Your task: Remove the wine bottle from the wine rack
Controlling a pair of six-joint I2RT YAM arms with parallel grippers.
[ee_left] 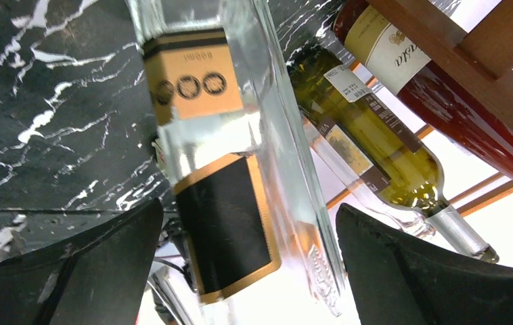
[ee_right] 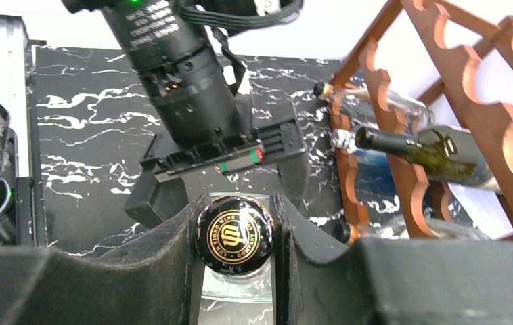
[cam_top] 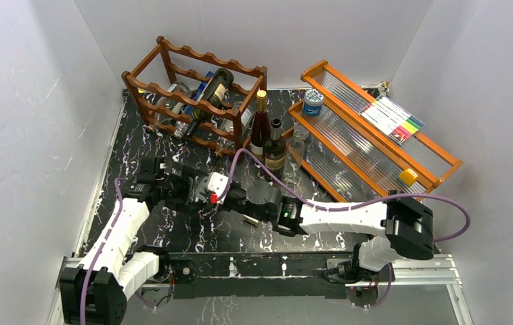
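Observation:
A clear glass wine bottle (ee_left: 220, 135) with a black and gold label lies off the dark reddish-brown wine rack (cam_top: 193, 95), low over the black marble table. My right gripper (ee_right: 235, 203) is shut on its black cap with a gold logo (ee_right: 233, 233). My left gripper (ee_left: 250, 210) is open and straddles the bottle's body, with a gap showing at the left finger. In the top view both grippers, left (cam_top: 183, 184) and right (cam_top: 203, 193), meet in front of the rack and hide the bottle. The rack still holds a green bottle (cam_top: 210, 98) and others.
Two dark bottles (cam_top: 260, 125) (cam_top: 275, 145) and a clear one (cam_top: 296, 145) stand right of the rack. An orange-brown stepped shelf (cam_top: 375, 135) at the back right carries a blue-lidded jar (cam_top: 313, 101) and a marker pack (cam_top: 392, 116). A small cork-like piece (cam_top: 250, 220) lies on the table.

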